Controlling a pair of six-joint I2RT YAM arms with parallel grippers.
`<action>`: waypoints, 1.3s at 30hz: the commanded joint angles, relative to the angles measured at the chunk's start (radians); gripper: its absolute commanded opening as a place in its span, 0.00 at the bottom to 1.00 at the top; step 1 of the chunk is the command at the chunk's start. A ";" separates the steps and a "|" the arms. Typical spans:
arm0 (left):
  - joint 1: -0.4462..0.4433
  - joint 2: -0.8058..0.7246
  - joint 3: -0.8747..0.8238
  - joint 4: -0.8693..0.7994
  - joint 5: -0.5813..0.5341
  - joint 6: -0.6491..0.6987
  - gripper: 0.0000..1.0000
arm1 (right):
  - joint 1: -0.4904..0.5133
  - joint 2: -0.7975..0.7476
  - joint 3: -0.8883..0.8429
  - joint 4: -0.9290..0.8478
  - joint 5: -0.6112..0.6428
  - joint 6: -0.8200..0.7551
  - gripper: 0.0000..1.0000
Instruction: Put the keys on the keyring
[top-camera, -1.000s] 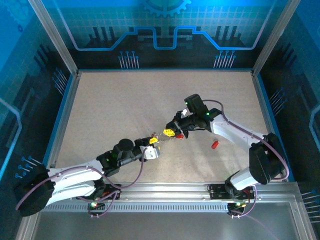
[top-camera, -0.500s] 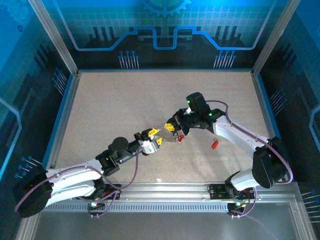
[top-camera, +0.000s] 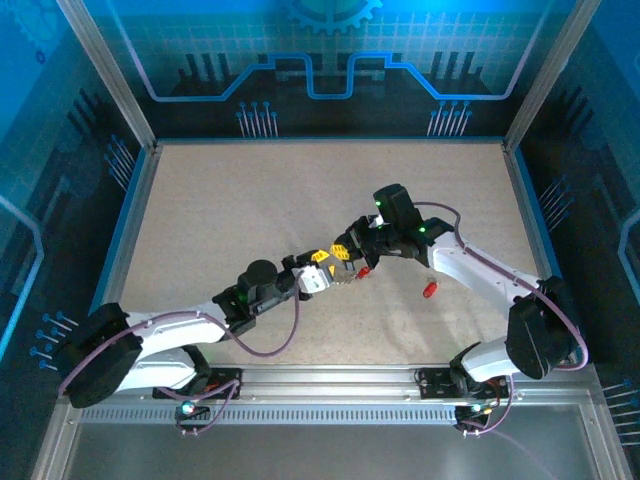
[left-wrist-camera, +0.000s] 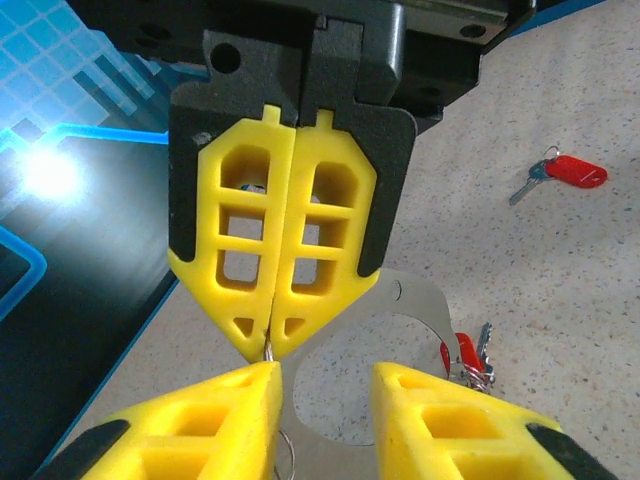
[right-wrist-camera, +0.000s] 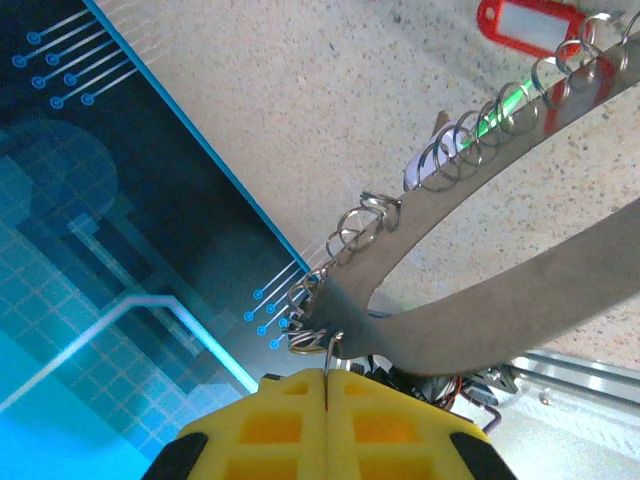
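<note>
Yellow-fingered and narrowly parted: found the left gripper (top-camera: 325, 272) that way a little right of centre on the table (top-camera: 220, 200), at the end of an arm lying across from the near-left corner. Saw its 2 fingertips (left-wrist-camera: 225, 415) flanking the grey band of the keyring (left-wrist-camera: 415, 297), with a gap open between them. Placed the keyring itself between the 2 grippers, raised off the surface, nearer the near edge than the far one. Counted 3 coloured heads among the keys (right-wrist-camera: 425, 170) hung along the band on small wire rings (right-wrist-camera: 350, 232): pale, green, red. Found the right gripper (top-camera: 342, 252) just right of that, fingers pressed flat together at the band's end, with 1 thin wire loop caught at the tips. Noted, farthest right, a red key (top-camera: 430, 290) lying loose on the table, well apart from both grippers and toward the right edge.
</note>
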 joint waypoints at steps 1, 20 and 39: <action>0.007 0.025 0.036 0.073 -0.053 -0.026 0.29 | 0.011 -0.033 0.013 0.016 0.000 0.015 0.00; 0.013 0.062 0.066 0.012 -0.113 -0.026 0.25 | 0.019 -0.061 0.009 0.020 -0.002 0.032 0.00; 0.021 -0.026 0.122 -0.181 -0.076 -0.037 0.00 | -0.002 -0.166 0.026 -0.146 0.180 -0.181 0.31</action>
